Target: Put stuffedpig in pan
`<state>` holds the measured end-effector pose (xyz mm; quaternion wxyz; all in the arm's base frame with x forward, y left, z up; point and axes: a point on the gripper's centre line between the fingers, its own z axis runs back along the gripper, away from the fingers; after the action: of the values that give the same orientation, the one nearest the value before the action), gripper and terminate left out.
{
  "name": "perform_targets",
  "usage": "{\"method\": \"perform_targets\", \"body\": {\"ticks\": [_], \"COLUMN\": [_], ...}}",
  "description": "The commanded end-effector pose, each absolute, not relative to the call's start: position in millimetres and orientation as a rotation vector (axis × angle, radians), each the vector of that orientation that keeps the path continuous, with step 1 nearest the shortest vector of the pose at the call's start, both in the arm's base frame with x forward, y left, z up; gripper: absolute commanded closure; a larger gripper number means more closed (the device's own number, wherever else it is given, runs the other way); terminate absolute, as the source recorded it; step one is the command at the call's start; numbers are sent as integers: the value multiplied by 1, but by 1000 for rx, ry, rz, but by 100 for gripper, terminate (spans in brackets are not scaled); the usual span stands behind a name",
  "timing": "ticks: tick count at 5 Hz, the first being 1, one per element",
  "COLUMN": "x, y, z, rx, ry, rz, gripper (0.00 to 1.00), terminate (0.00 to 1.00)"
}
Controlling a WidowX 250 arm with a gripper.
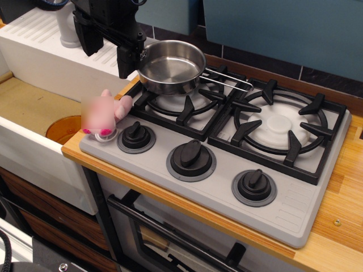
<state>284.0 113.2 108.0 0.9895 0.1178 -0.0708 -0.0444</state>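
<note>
The stuffedpig (105, 113) is pale pink with magenta feet. It sits on the front left corner of the grey stove top (295, 209), beside the leftmost knob (136, 136). The pan (172, 65) is shiny steel with a thin wire handle pointing right. It stands empty on the left burner grate (187, 107). My black gripper (108, 51) hangs above the stove's back left corner, just left of the pan's rim and behind the pig. Its fingers (126, 61) are spread apart with nothing between them.
A white sink (34, 147) with a ridged drainboard (45, 51) lies to the left, with a grey faucet (69, 31) at its back. The right burner grate (281, 127), two more knobs (191, 158) and a wooden counter edge (340, 226) fill the right side.
</note>
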Motion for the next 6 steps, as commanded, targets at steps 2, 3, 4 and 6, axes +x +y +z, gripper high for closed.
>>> {"method": "perform_targets", "body": {"ticks": [2, 3, 4, 6], "x": [284, 282, 279, 268], "y": [116, 119, 121, 121], "z": [95, 84, 78, 60], "rx": [238, 233, 237, 240], "ry": [-168, -189, -198, -222], "rz": [-87, -96, -100, -88], "gripper": [0, 0, 0, 0], "terminate": [0, 0, 0, 0]}}
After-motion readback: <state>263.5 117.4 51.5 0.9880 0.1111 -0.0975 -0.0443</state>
